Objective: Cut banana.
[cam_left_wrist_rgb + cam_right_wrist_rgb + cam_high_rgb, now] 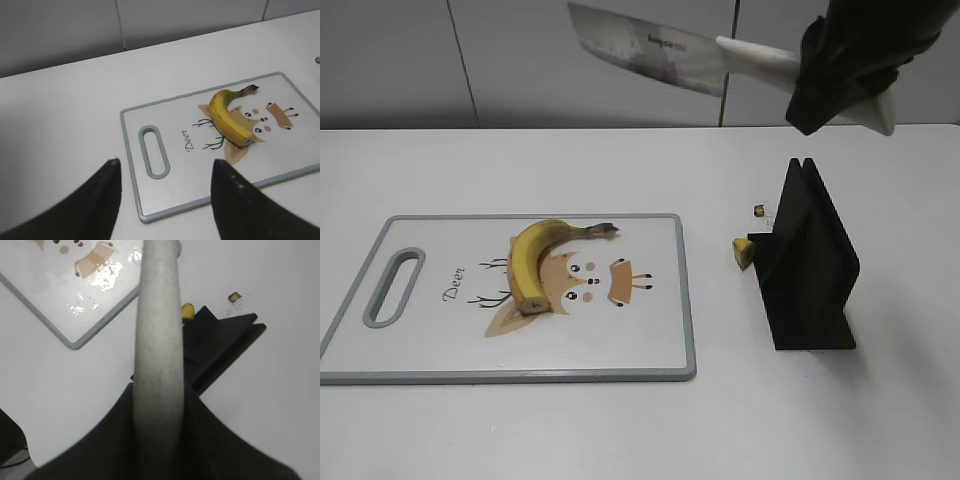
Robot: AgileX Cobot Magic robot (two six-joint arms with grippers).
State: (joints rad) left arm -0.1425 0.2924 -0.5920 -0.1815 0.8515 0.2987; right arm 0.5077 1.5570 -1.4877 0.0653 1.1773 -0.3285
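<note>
White table [820, 420] — cutting board [650, 345] carrying banana [535, 260] — grey wall behind.

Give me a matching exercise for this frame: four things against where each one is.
Things:
1. banana
2. cleaver
3. black knife stand
4. yellow banana scrap

Places:
A. on the table against the stand's left side
B. held in the air by the right gripper
C. lying on the cutting board
D. upright on the table, right of the board

Pairs: 1-C, 2-B, 3-D, 4-A
</note>
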